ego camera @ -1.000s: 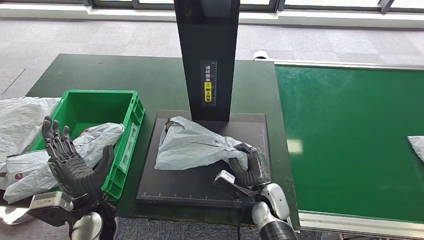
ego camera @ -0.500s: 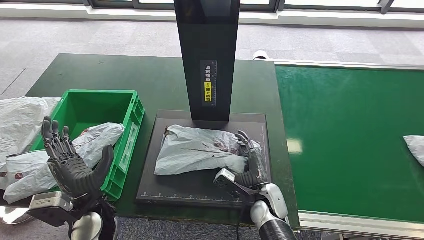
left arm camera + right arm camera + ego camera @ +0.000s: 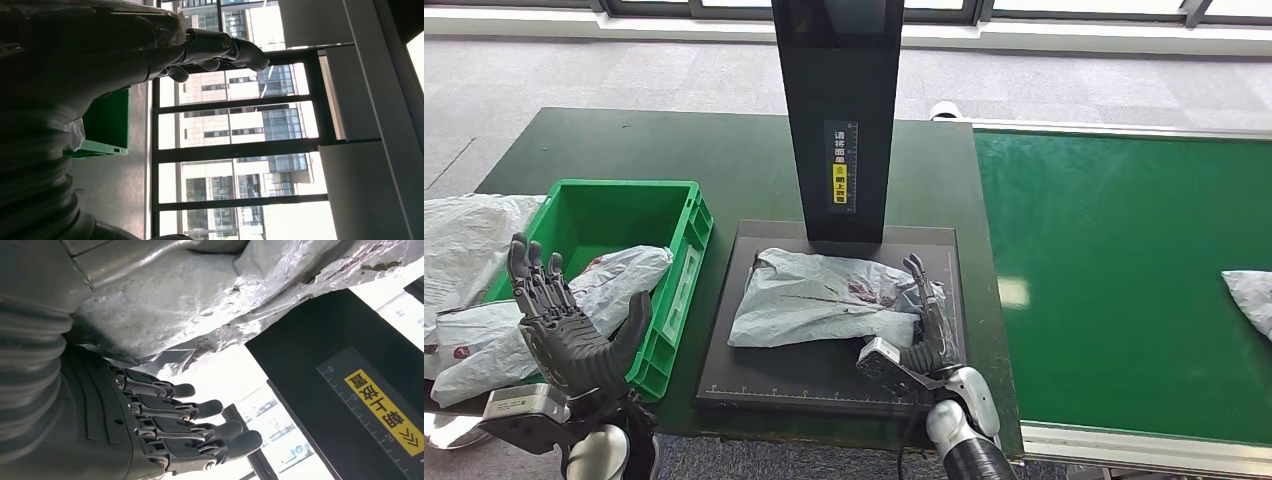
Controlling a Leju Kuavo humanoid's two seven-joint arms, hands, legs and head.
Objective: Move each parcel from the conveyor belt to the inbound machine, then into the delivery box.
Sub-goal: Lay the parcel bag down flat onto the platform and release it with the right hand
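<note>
A grey plastic parcel (image 3: 824, 298) lies flat on the black plate of the inbound machine (image 3: 754, 375), in front of its dark upright column (image 3: 839, 120). My right hand (image 3: 924, 325) stands at the parcel's right edge with its fingers stretched out, and holds nothing; the right wrist view has the crinkled parcel (image 3: 210, 305) close beside the straight fingers (image 3: 200, 430). My left hand (image 3: 569, 325) is raised, fingers spread, in front of the green delivery box (image 3: 689, 225), which holds a grey parcel (image 3: 624, 275). Another parcel (image 3: 1249, 300) lies on the green conveyor belt (image 3: 1124, 270) at the far right.
More grey parcels (image 3: 464, 250) are piled on the table left of the box. The dark green table (image 3: 674, 150) stretches behind the box and machine. A white roller end (image 3: 944, 112) marks the belt's far corner.
My right hand has let go of the parcel and straightened its fingers; the parcel has settled flat on the plate. The belt's parcel has come a little further into view. My left hand stayed still.
</note>
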